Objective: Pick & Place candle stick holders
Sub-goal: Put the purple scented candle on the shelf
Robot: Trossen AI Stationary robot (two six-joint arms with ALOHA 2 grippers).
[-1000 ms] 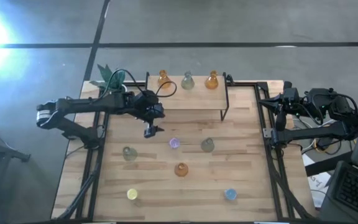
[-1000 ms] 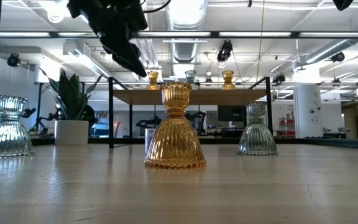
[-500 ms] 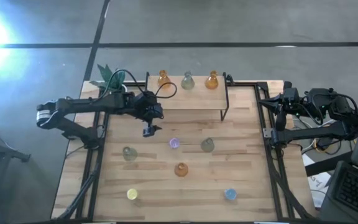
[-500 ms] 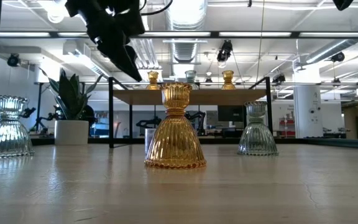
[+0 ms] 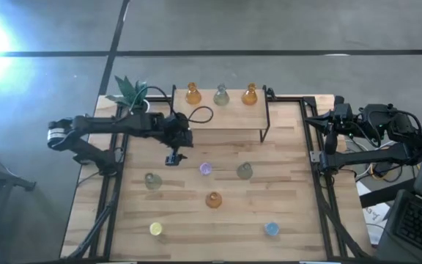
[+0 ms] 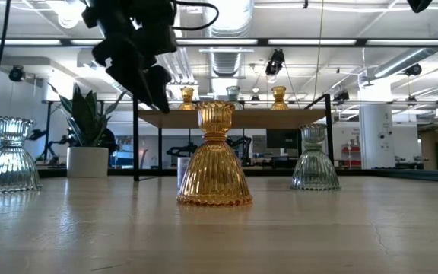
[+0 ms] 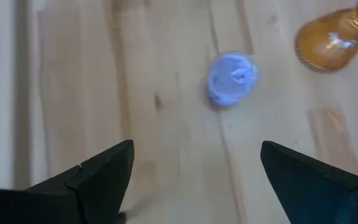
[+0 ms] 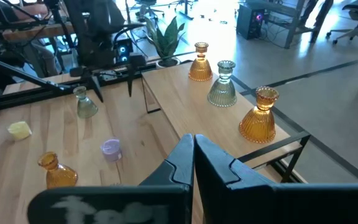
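Observation:
Several small glass candle stick holders stand upright on their wide bases on the wooden table: purple [image 5: 205,169], grey-green [image 5: 245,171], grey [image 5: 152,180], amber [image 5: 213,199], yellow [image 5: 155,229] and blue [image 5: 272,229]. Three more stand on a raised shelf [image 5: 226,117] at the far edge. My left gripper [image 5: 173,158] hangs open above the table, slanting down, a little to the far left of the purple holder [image 7: 231,78], with nothing between its fingers. My right gripper [image 8: 193,155] is shut and empty, held high at the table's right edge.
A potted plant [image 5: 127,92] stands at the far left corner. The shelf's dark metal legs [image 5: 264,132] rise from the table just beyond the left gripper. Black frame rails [image 5: 112,205] run along both sides. Bare wood lies between the holders.
My left gripper has sunk toward the table and rolled a little about its own axis, staying open, and it has drifted slightly toward the near edge. No holder has moved.

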